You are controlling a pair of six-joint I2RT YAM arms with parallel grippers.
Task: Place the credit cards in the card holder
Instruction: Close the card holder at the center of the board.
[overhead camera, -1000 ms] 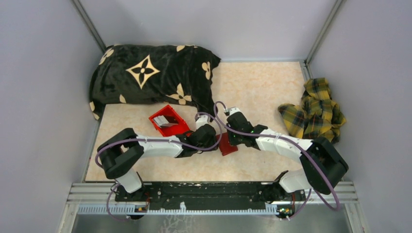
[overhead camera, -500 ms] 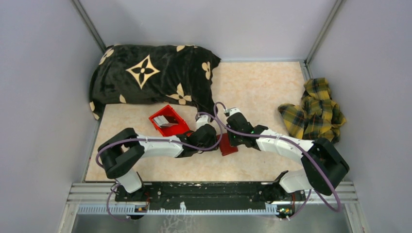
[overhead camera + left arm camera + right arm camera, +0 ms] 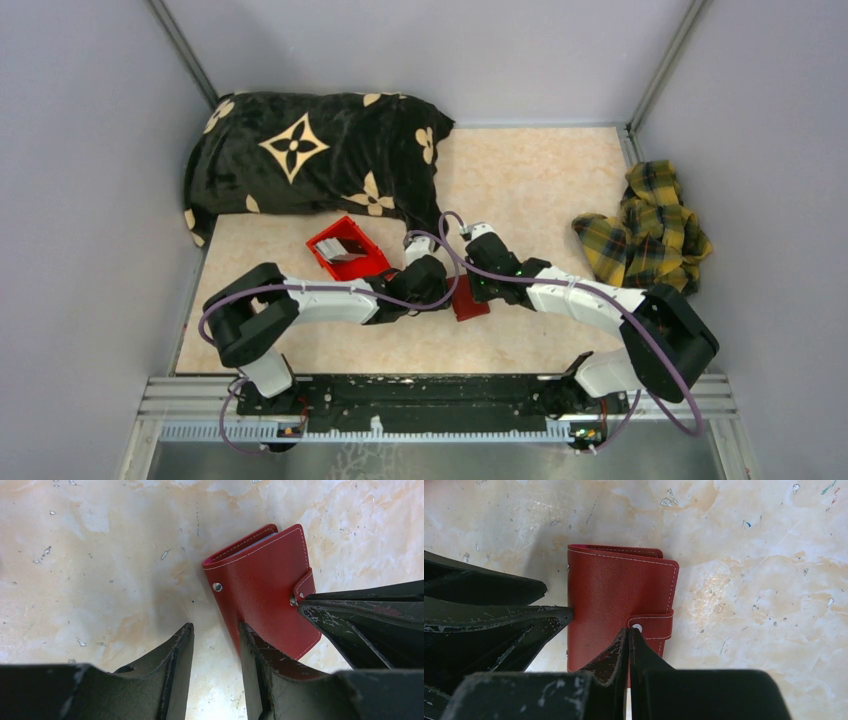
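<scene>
The card holder (image 3: 468, 301) is a dark-red wallet lying closed on the table between my two grippers. It also shows in the left wrist view (image 3: 260, 587) and the right wrist view (image 3: 616, 595). Its snap tab (image 3: 651, 626) is folded over the cover. My left gripper (image 3: 215, 629) is open, with one finger (image 3: 252, 645) against the wallet's edge and the other on bare table. My right gripper (image 3: 630, 631) is shut, its tips touching the tab's snap. Pale credit cards (image 3: 347, 248) lie in the red bin.
A bright red plastic bin (image 3: 325, 262) stands just left of the grippers. A black pillow with tan flowers (image 3: 310, 150) lies at the back left. A yellow plaid cloth (image 3: 650, 225) lies at the right wall. Grey walls enclose the table.
</scene>
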